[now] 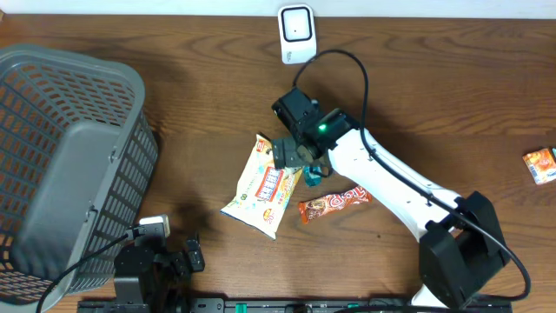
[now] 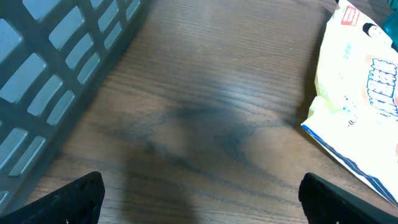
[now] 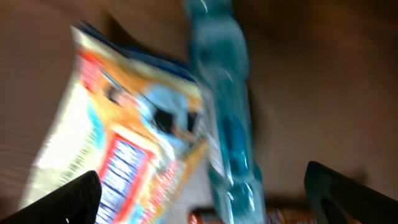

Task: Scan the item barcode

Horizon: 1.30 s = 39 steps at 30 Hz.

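Three packets lie mid-table: a white and yellow snack bag (image 1: 262, 185), a teal packet (image 1: 313, 176) and a red-orange candy bar (image 1: 334, 203). A white barcode scanner (image 1: 296, 34) stands at the far edge. My right gripper (image 1: 294, 155) hovers open over the bag's upper end and the teal packet. In the blurred right wrist view, the snack bag (image 3: 118, 143) and teal packet (image 3: 227, 118) lie between the spread fingers of the gripper (image 3: 208, 193), nothing gripped. My left gripper (image 1: 187, 256) sits at the near edge, open (image 2: 199, 199) over bare wood, the snack bag (image 2: 364, 87) to its right.
A large grey mesh basket (image 1: 69, 165) fills the left side, its wall (image 2: 56, 68) close to the left gripper. A small orange box (image 1: 540, 165) lies at the right edge. A cable runs from the right gripper over the right arm.
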### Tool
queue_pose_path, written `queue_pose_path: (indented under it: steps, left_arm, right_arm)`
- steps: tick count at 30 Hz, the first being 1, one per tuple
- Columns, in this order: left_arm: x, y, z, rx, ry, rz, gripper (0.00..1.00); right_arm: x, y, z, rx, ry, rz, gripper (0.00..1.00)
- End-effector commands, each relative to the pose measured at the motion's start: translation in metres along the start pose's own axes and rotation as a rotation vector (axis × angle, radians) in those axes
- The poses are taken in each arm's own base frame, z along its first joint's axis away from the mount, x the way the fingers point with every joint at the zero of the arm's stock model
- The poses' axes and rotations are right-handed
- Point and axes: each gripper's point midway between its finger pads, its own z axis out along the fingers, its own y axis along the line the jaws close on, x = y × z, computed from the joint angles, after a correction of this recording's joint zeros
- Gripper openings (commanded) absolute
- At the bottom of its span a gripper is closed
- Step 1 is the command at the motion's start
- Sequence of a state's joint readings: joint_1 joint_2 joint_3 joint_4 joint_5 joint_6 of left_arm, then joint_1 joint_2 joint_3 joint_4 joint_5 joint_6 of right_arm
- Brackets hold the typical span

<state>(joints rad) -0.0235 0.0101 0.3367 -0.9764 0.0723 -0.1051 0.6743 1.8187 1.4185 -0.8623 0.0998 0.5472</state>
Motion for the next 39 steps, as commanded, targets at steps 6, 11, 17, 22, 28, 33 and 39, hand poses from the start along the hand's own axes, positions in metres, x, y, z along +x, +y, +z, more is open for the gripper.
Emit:
queue_pose_path:
  steps: [6, 11, 17, 22, 28, 33, 39]
  left_arm:
    - [0.001, 0.001, -0.002, -0.004, 0.000, -0.001, 1.00]
    - [0.001, 0.001, -0.002, -0.005, 0.000, -0.001, 1.00]
    - [0.001, 0.001, -0.002, -0.005, 0.000, -0.001, 1.00]
    - [0.000, 0.001, -0.002, -0.005, 0.000, -0.001, 1.00]
    - [0.000, 0.001, -0.002, -0.005, 0.000, -0.001, 1.00]
    - [0.001, 0.001, -0.002, -0.004, 0.000, -0.001, 1.00]
    - [0.001, 0.001, -0.002, -0.005, 0.000, -0.001, 1.00]
  right_arm:
    - [-0.049, -0.019, 0.019, -0.113, -0.023, 0.011, 0.99]
    - [-0.080, -0.023, 0.019, -0.250, 0.010, 0.036, 0.99]
    - [-0.094, -0.004, 0.022, -0.247, 0.039, -0.046, 0.99]
    - [-0.080, 0.006, 0.047, -0.216, 0.145, -0.088, 0.99]
    - [-0.053, -0.011, 0.080, -0.064, 0.252, -0.120, 0.97]
    - [-0.048, -0.017, 0.093, -0.020, 0.268, -0.161, 0.91]
    - [-0.041, -0.021, 0.112, -0.013, 0.302, -0.191, 0.70]
